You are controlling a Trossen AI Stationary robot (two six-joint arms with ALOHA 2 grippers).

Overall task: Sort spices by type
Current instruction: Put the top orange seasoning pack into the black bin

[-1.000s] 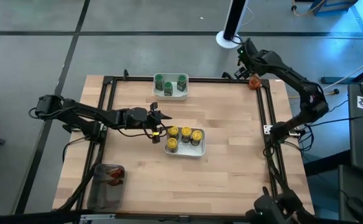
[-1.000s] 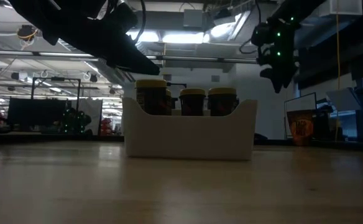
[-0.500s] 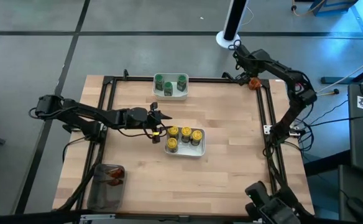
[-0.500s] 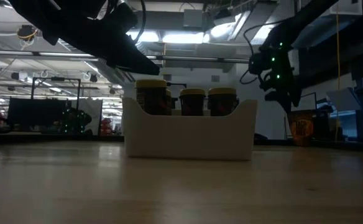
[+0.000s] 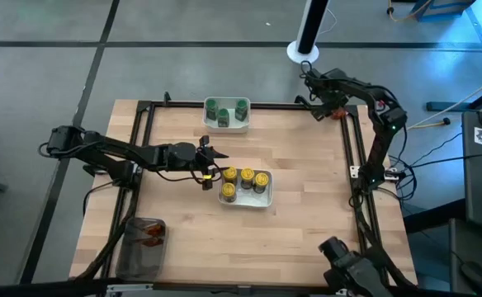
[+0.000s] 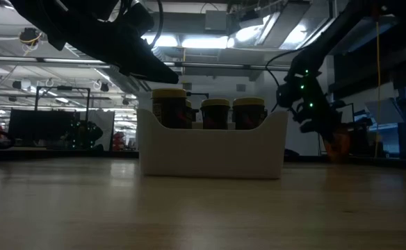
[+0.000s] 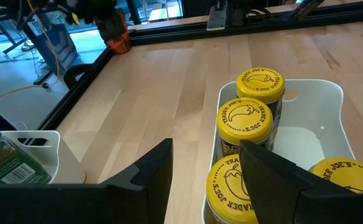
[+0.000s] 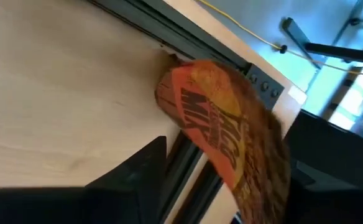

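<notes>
Several yellow-capped jars [image 5: 246,176] stand in a white bowl [image 5: 246,200] mid-table, also seen as jars [image 7: 245,118] in the left wrist view. Green-capped jars [image 5: 224,110] stand in a second white bowl [image 5: 226,126] at the far edge. My left gripper [image 5: 215,163] hovers open just left of the yellow jars' bowl. An orange-brown packet [image 5: 337,109] leans on the black frame rail at the far right corner. My right gripper [image 5: 322,107] is open beside it. In the right wrist view the packet [image 8: 231,137] stands between the fingers [image 8: 138,171]; touching or not, I cannot tell.
A clear tray [image 5: 141,257] with brown-orange packets [image 5: 150,234] sits at the near left corner. A black frame rail [image 5: 352,148] runs around the table top. Bare wood lies between the bowls and the right rail.
My right arm has folded in and its gripper has come down toward the orange-brown packet at the far right corner, ending beside it. The left arm, the jars and the bowls have stayed where they were.
</notes>
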